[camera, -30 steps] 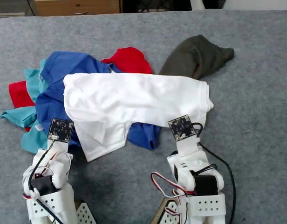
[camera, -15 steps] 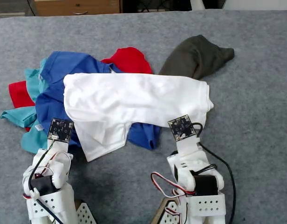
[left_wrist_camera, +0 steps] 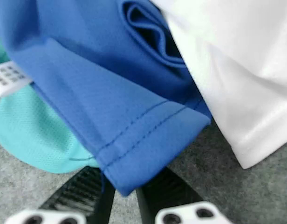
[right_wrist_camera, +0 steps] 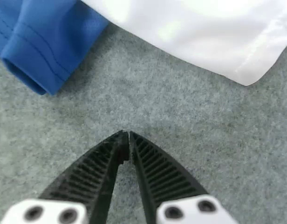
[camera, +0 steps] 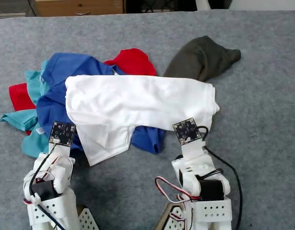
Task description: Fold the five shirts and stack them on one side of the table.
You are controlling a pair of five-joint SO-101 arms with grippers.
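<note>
A white shirt (camera: 138, 103) lies spread over the pile in the high view. Under it lies a blue shirt (camera: 66, 72), with a red shirt (camera: 133, 61) and a teal shirt (camera: 23, 120) poking out. A dark olive shirt (camera: 202, 57) is bunched at the back right. My left gripper (camera: 62, 134) sits at the pile's near edge, fingers shut; in its wrist view the blue shirt's hem (left_wrist_camera: 134, 140) lies over the tips of that gripper (left_wrist_camera: 125, 193). My right gripper (right_wrist_camera: 128, 136) is shut on nothing above bare cloth, just short of the white shirt (right_wrist_camera: 218, 37) and a blue sleeve (right_wrist_camera: 36, 46).
Grey cloth covers the table (camera: 267, 120), with open room along the right side and the near middle. A wooden drawer unit (camera: 80, 6) stands beyond the far edge. A white label (left_wrist_camera: 8, 77) hangs off the blue shirt over the teal shirt (left_wrist_camera: 31, 135).
</note>
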